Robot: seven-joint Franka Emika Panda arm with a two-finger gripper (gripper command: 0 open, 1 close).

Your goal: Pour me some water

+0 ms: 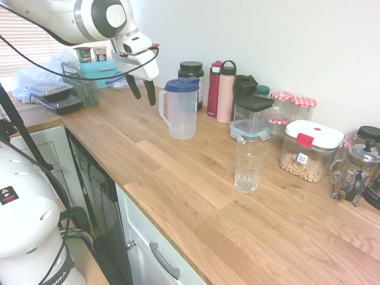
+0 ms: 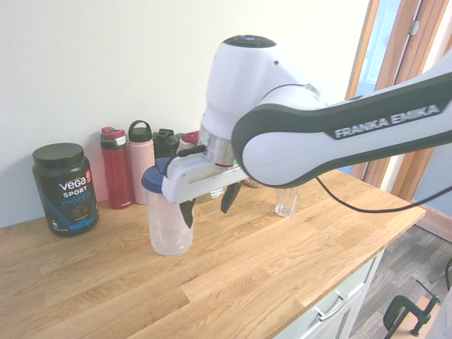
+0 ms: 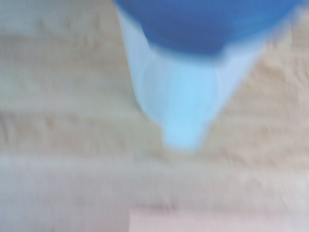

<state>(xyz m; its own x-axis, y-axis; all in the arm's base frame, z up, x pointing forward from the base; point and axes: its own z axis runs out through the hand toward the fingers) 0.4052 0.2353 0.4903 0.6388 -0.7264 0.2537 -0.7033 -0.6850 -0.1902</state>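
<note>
A robot's gripper hangs with fingers spread and empty above a wooden countertop, just beside a clear jug with a blue lid. The jug stands upright in front of a row of bottles; a drinking glass stands apart from it, nearer the counter's front edge.

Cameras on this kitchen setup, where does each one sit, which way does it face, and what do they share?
First exterior view: high beside the arm's base, looking along the wooden counter at the pitcher, glass and jars; forearm and open gripper show at upper left.
Second exterior view: opposite side, facing the wall; the big white arm enters from the right and hides part of the pitcher.
Wrist view: close and blurred, above the pitcher's blue lid; no robot parts visible.
Shared: the pitcher appears in all three; both exterior views also show the glass.
</note>
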